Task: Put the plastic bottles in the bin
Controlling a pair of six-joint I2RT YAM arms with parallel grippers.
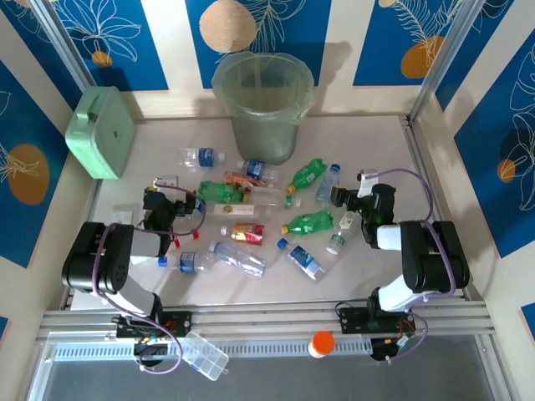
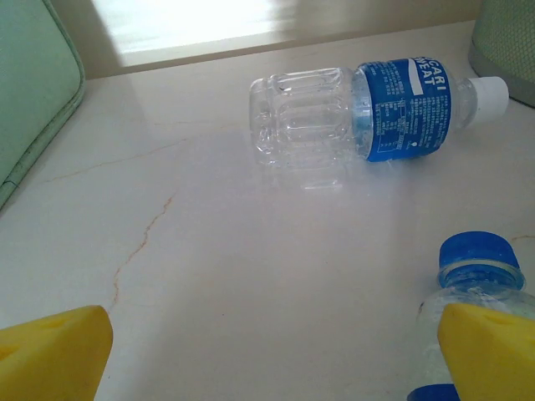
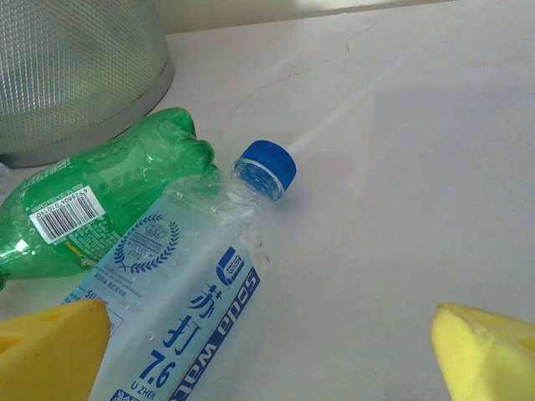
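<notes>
**Op:** Surface and room?

**Obs:** Pale stone-look table (image 1: 351, 142); the left wrist view picks up thin brown veins in it. Blue leaf-print wall panels (image 1: 276, 25) on three sides. Your bin (image 1: 262, 104) stands upright and lined at 12 o'clock. The plastic bottles (image 1: 251, 209) lie scattered mid-table.

**Op:** What do the wrists add?

**Obs:** Left wrist: your left gripper (image 2: 272, 355) is spread wide, gripping nothing. A clear blue-label bottle (image 2: 368, 113) lies at 12 o'clock, white cap toward 3. A blue-capped bottle (image 2: 476, 276) sits just beside the right pad (image 2: 489, 351). Right wrist: your right gripper (image 3: 267, 351) is also wide, gripping nothing. A soda-water bottle (image 3: 175, 292) runs toward 1 o'clock, against a green bottle (image 3: 92, 209), with the bin's meshed wall behind.

**Op:** Clutter?

**Obs:** From overhead, a mint green box (image 1: 102, 132) sits at 10 o'clock by the wall. An orange-capped jar (image 1: 321, 343) and a clear compartment case (image 1: 205, 354) lie at 6, by the near rail (image 1: 267, 322).
</notes>
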